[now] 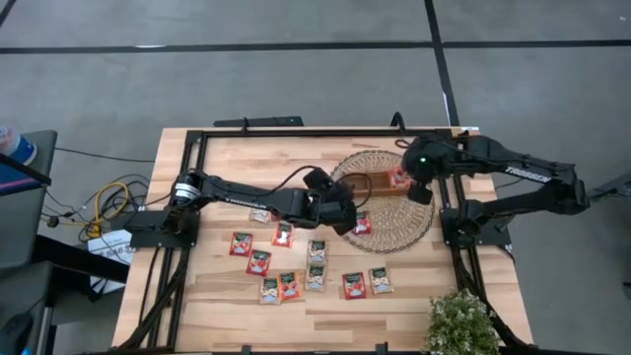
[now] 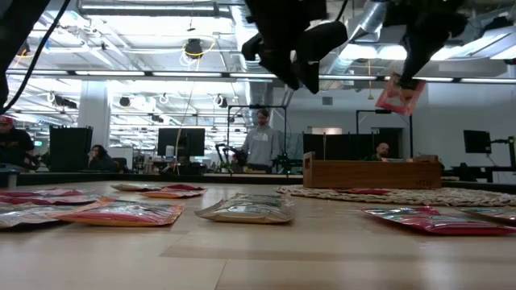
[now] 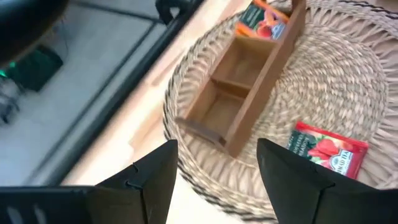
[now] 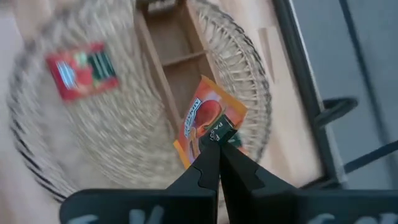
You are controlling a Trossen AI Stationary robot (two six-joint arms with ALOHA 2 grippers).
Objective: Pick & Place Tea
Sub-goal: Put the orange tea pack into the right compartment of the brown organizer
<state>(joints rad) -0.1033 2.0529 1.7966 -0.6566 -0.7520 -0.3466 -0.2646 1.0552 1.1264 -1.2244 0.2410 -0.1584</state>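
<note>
My right gripper (image 4: 217, 142) is shut on a red-orange tea sachet (image 4: 208, 121) and hangs above the right end of the oblong wooden tray (image 1: 380, 184), which stands on the round wicker mat (image 1: 404, 232). In the low view this sachet (image 2: 399, 95) is in the air over the tray (image 2: 371, 171). My left gripper (image 3: 217, 165) is open and empty above the mat's left edge, near a red sachet (image 3: 326, 149) lying flat on the mat. Several more red and pale sachets (image 1: 286, 266) lie flat on the table, near of the mat. My right gripper pinches the sachet between its two fingertips at one edge (image 4: 214, 132), near a corner. The fingers point down from above. The sachet is lifted clear and hangs tilted below the fingers (image 2: 399, 95), over the tray.
A potted plant (image 1: 461, 323) stands at the table's near right corner. Black frame rails (image 1: 296, 131) run along the far and side edges. Cables (image 1: 108, 202) lie off the left side. People and desks (image 2: 262, 141) show beyond the far edge.
</note>
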